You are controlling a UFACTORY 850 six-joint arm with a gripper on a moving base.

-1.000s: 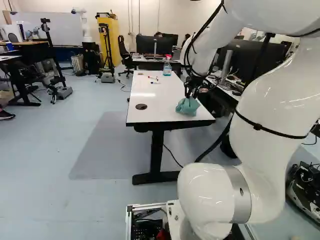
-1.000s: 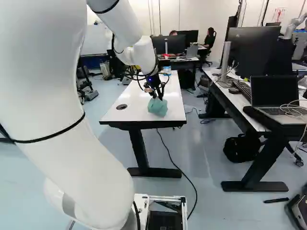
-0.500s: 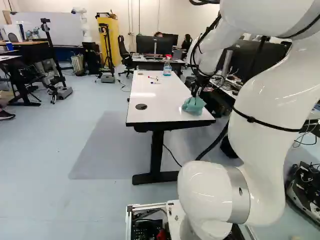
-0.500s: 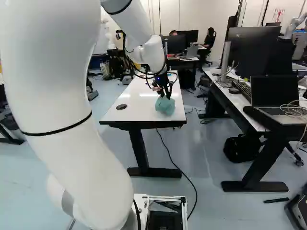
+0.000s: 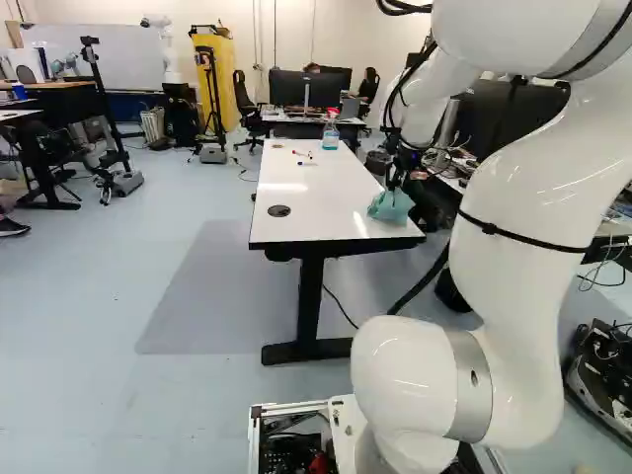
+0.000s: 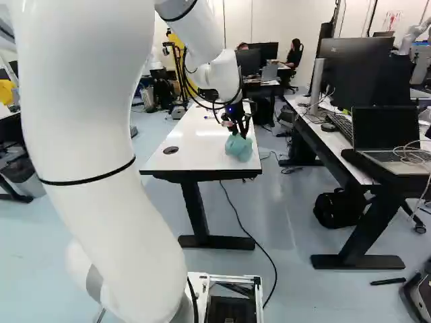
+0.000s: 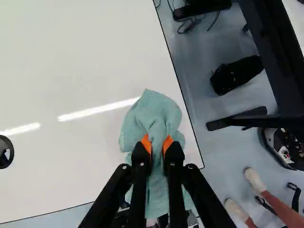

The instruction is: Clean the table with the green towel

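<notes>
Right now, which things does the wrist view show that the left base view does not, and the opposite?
Only the wrist view: the orange pads of the hand, pressing the green towel from two sides.
Only the left base view: the spray bottle and the markers.
Both: the towel, the white table and its round black fitting.

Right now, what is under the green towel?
White tabletop: the green towel lies near one corner of it, pinched in the gripper. The patch directly beneath is covered, so any mark or spill there cannot be seen.
</notes>
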